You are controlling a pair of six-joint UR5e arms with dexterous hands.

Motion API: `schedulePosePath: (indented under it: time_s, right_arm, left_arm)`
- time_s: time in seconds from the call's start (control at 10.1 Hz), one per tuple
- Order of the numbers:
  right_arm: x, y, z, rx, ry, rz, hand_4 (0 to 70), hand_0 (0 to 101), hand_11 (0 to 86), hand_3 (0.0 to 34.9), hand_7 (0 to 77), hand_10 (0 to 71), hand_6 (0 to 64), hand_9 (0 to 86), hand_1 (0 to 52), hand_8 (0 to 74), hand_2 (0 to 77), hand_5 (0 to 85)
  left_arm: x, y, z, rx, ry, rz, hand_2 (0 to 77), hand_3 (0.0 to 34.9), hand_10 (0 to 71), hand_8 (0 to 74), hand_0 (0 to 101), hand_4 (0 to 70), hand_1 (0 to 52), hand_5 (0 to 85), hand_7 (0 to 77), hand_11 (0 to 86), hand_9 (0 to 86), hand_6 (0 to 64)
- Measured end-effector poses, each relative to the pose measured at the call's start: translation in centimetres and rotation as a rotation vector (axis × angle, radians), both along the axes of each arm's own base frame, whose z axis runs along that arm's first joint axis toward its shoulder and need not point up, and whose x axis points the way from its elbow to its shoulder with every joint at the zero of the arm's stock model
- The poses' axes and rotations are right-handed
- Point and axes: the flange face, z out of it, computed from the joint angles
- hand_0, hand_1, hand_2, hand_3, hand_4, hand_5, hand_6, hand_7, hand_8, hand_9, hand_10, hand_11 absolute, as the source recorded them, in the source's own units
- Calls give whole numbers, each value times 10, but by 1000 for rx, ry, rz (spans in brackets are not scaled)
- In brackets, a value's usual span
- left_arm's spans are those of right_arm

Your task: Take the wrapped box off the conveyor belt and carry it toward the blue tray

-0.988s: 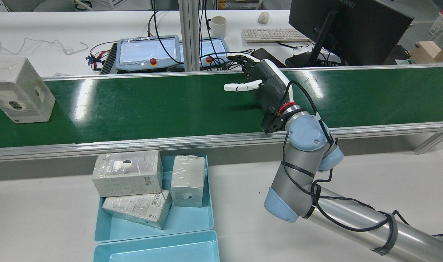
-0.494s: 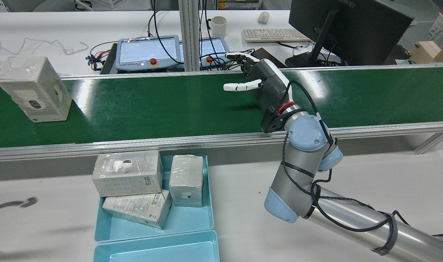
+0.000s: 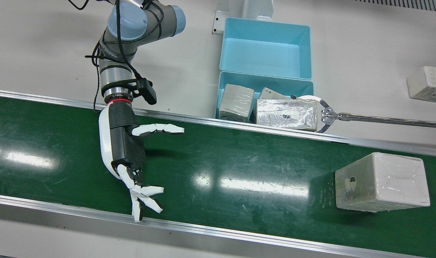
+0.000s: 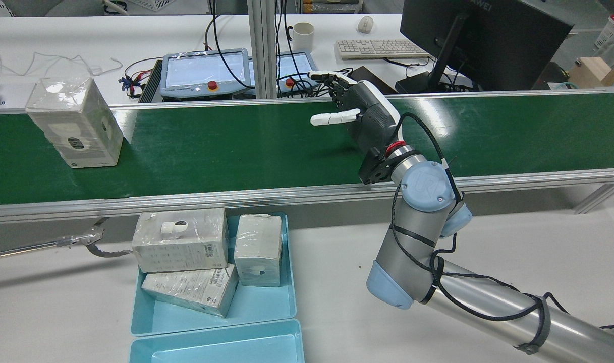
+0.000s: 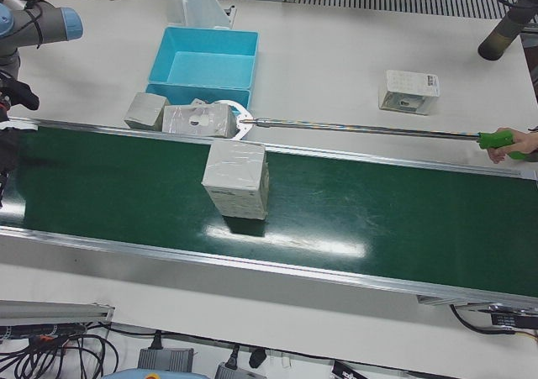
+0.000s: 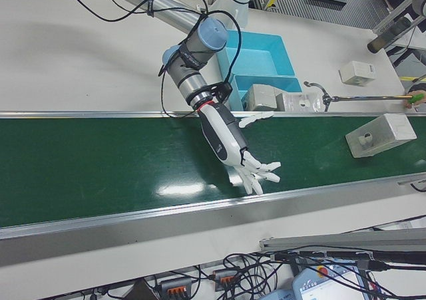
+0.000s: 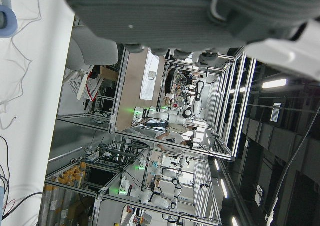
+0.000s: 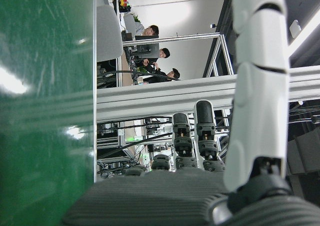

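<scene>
A wrapped white box stands upright on the green conveyor belt, far to the left of my right hand in the rear view. It also shows in the front view and the left-front view. My right hand hovers over the belt, open and empty, with its fingers spread toward the box. The blue tray sits below the belt's near edge and holds three wrapped boxes. The grey palm of my left hand shows, with its knuckles and part of its white thumb.
A second, empty blue tray adjoins the first. A person's long grabber pole reaches a box in the tray. Another box lies on the white table. Monitors, a keyboard and cables lie beyond the belt.
The wrapped box has travelled along the belt toward my right hand. A grabber pole has come in and nudged the top box in the tray. My right hand shifted slightly.
</scene>
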Motion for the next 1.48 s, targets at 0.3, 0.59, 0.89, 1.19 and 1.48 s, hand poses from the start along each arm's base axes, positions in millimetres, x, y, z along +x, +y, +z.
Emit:
schedulePosePath:
  time_s: [0.3, 0.59, 0.89, 1.19, 1.48]
  right_arm:
    - [11, 3, -10, -3, 1, -2, 175, 503, 11, 0, 109, 0, 93, 27, 185, 16, 196, 344]
    - [27, 13, -27, -22, 17, -2, 191, 513, 11, 0, 114, 0, 93, 44, 196, 16, 202, 355]
    - [29, 14, -28, -28, 24, -2, 175, 507, 11, 0, 114, 0, 93, 44, 185, 16, 185, 316]
    - [23, 11, -20, -42, 41, -7, 164, 506, 11, 0, 98, 0, 82, 44, 185, 16, 175, 305]
    - [16, 11, -16, -49, 49, -14, 164, 504, 11, 0, 98, 0, 82, 44, 180, 16, 180, 305]
  left_arm:
    - [0, 0, 0, 0, 0, 0, 5, 0, 5, 5, 0, 0, 0, 11, 5, 5, 0, 5]
    - [0, 0, 0, 0, 0, 0, 5, 0, 5, 5, 0, 0, 0, 11, 5, 5, 5, 5]
    - [0, 0, 0, 0, 0, 0, 5, 0, 5, 5, 0, 0, 0, 11, 5, 5, 5, 5]
    - [0, 0, 0, 0, 0, 0, 5, 0, 5, 5, 0, 0, 0, 11, 5, 5, 0, 5]
    - [0, 0, 0, 0, 0, 0, 5, 0, 5, 5, 0, 0, 0, 11, 5, 5, 0, 0]
